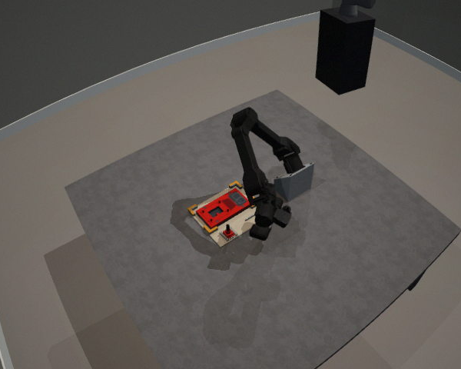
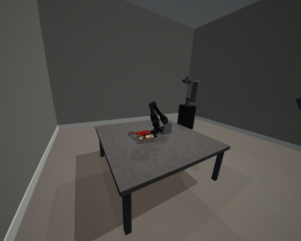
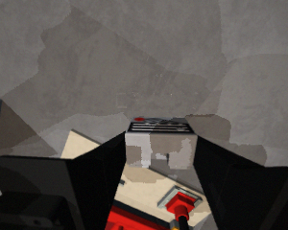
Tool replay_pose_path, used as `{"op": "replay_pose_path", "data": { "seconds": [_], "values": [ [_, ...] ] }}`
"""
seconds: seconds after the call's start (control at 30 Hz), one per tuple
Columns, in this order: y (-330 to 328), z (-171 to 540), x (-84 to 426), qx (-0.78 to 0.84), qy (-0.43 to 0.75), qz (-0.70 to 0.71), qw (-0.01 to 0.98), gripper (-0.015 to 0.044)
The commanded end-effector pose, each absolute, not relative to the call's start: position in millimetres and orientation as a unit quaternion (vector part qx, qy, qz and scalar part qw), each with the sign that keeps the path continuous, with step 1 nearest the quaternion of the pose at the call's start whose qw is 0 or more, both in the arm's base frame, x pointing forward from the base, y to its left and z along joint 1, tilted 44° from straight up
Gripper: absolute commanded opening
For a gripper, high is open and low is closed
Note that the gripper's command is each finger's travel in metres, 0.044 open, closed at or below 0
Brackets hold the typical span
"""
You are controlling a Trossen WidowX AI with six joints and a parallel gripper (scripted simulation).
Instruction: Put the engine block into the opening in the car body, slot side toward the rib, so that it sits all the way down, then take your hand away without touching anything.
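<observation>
Beside the pale board [image 1: 221,241] [image 3: 134,188], one engine block [image 3: 159,149] is gripped by the one claw [image 1: 260,231] [image 2: 155,135] [image 3: 157,136]; one car body [image 1: 223,207] [image 2: 143,133] [image 3: 134,221] is left unfilled!

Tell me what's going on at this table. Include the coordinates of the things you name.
The arm's gripper [image 1: 260,232] [image 2: 155,135] [image 3: 157,136] is shut on the pale engine block [image 3: 160,149], over the table beside the cream board [image 1: 221,241] [image 3: 135,188]. The red car body [image 1: 220,214] [image 2: 143,133] [image 3: 134,221] lies on that board, its opening [image 1: 214,211] unfilled. The block still has to go in.
</observation>
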State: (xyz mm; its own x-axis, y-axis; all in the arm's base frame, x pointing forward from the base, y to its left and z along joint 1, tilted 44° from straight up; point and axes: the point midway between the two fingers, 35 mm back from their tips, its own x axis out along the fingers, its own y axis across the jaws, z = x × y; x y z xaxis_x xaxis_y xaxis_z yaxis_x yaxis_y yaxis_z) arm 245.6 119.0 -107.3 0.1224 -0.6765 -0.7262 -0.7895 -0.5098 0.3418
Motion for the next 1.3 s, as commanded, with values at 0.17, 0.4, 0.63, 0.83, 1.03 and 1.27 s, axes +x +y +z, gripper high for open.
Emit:
{"op": "replay_pose_path", "data": {
  "seconds": [0.17,0.4,0.63,0.83,1.03,1.27],
  "values": [
    [142.1,-87.6,245.3,-0.748,0.487,0.445,0.071,0.0],
    [156.4,-71.4,241.7,-0.748,0.487,0.445,0.071,0.0],
    [169.9,-54.3,236.8,-0.748,0.488,0.445,0.071,0.0],
    [180.5,-39.4,231.7,-0.748,0.488,0.445,0.07,0.0],
    [173.4,-45.6,232.1,-0.748,0.489,0.444,0.07,0.0],
    [167.9,-50.1,233.0,-0.745,0.488,0.449,0.073,0.0]
  ]
}}
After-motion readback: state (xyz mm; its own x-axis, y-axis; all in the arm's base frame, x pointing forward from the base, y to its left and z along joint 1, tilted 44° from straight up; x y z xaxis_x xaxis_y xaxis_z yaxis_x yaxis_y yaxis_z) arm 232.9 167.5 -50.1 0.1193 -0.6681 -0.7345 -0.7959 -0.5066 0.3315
